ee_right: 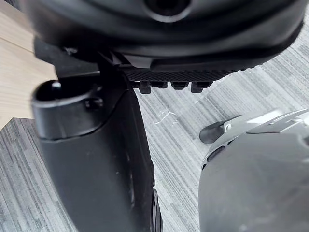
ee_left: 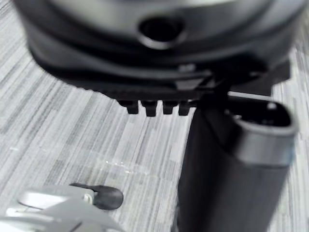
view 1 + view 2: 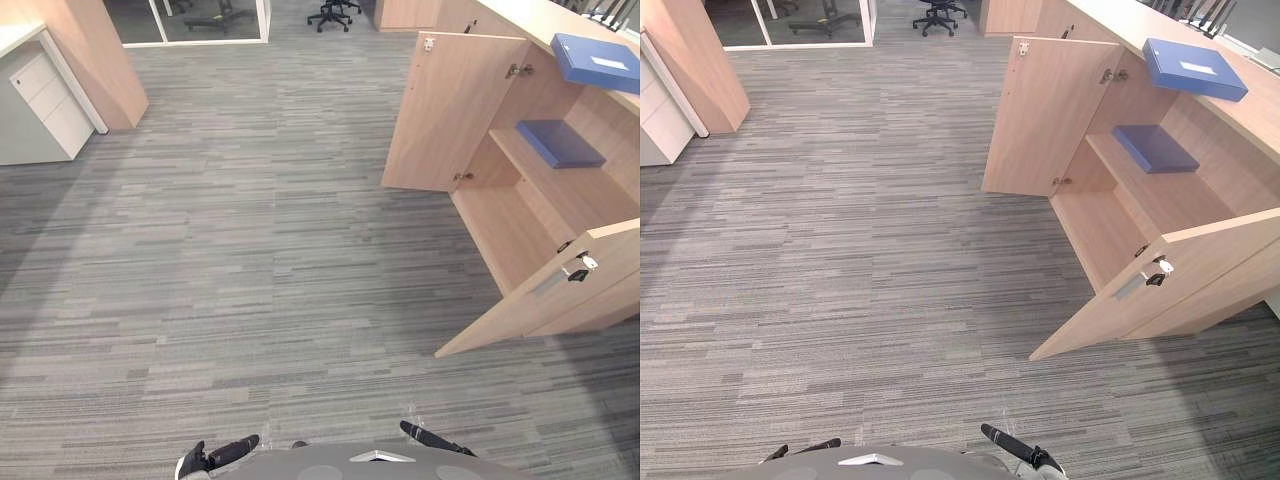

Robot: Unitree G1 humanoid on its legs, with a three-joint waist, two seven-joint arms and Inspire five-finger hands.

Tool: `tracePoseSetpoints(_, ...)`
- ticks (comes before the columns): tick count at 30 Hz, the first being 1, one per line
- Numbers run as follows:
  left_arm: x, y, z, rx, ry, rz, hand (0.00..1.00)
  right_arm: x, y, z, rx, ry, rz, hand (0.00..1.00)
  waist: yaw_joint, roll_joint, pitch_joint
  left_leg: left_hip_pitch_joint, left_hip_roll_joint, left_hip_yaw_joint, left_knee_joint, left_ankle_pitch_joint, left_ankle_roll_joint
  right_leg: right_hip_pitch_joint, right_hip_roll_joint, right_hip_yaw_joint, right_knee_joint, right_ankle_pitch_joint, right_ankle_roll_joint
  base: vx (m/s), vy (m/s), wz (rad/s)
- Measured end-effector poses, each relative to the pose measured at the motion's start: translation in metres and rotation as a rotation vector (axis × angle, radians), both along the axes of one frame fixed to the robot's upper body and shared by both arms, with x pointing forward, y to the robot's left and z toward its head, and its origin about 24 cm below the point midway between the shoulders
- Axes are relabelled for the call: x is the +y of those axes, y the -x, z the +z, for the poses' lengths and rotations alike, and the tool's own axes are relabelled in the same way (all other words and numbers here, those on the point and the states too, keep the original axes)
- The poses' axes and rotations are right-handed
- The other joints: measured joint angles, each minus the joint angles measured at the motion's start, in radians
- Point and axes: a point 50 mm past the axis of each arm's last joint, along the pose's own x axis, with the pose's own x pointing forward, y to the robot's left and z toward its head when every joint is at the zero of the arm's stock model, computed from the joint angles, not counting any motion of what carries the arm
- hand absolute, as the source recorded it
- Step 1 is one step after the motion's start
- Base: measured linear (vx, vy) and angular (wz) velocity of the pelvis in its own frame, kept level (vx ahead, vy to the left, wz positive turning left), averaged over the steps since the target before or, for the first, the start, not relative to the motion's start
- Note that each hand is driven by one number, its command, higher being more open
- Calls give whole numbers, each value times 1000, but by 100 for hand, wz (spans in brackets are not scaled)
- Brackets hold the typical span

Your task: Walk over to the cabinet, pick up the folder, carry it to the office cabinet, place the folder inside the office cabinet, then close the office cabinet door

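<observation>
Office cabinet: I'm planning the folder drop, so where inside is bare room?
The bottom shelf is bare where visible. The middle shelf is bare at its near end; a blue folder crowds its far end.

The folder [image 3: 595, 60] is blue, the cabinet [image 3: 450, 110] pale wood, the carpet [image 3: 250, 250] grey-streaked.

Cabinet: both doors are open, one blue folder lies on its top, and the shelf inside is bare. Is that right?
Not quite. The shelf is not bare: a darker blue folder lies on it, as the left eye view shows. The rest holds: the cabinet has its far door and near door open, and a lighter blue folder lies on its top.
</observation>
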Motion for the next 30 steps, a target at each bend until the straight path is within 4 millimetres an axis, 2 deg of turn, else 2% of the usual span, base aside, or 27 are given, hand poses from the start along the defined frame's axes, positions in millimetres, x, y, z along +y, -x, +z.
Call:
tracePoseSetpoints(9, 0, 0, 0, -1, -7, -2, 100, 1, -1, 0, -4, 0, -4, 100, 0, -3, 2, -1, 0, -3, -5, 5, 2, -2, 0, -10, -2, -3, 1, -48, -19, 1)
tracePoseSetpoints(18, 4, -3, 2, 9, -90, -21, 100, 3, -1, 0, 32, 54, -34, 100, 0, -17, 14, 1, 0, -3, -5, 5, 1, 7, 1, -13, -16, -1, -1, 0, -7, 0)
tracePoseSetpoints(30, 3, -3, 3, 12, -104, -44, 100, 3, -2, 0, 23, 66, -8, 100, 1, -18, 16, 15, 1, 4, -5, 1, -5, 20, 2, -7, -19, -1, -1, -23, -15, -1)
